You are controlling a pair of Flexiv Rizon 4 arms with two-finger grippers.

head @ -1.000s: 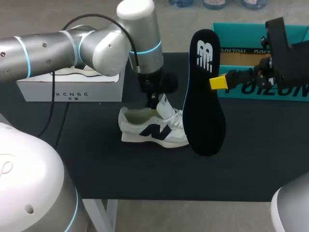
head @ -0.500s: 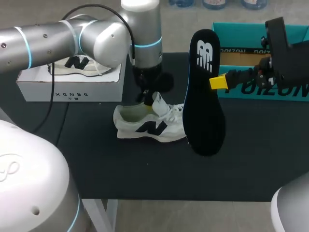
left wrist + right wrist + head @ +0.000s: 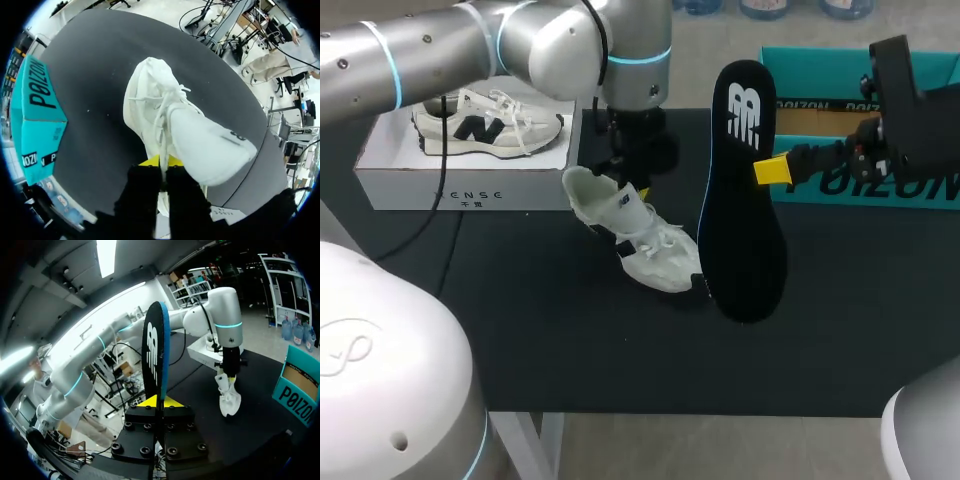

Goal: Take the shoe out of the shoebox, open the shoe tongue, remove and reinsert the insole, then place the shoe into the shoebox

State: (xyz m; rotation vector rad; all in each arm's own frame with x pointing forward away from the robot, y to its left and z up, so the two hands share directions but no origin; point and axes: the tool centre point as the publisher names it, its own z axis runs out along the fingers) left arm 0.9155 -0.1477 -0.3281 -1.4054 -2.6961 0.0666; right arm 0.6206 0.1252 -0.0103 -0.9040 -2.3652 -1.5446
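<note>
The left gripper has its fingers pinched on the light, floppy shoe near its opening, heel up and toe dipping at the table, so the firmer collar is probably the safest hold, while the right gripper nips the edge of the thin, bendy, upright insole.

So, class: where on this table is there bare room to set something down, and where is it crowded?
Free: the near strip of the black table, in front of the white shoebox. Crowded: the middle, where the left gripper holds the white sneaker beside the black insole in the right gripper.
</note>
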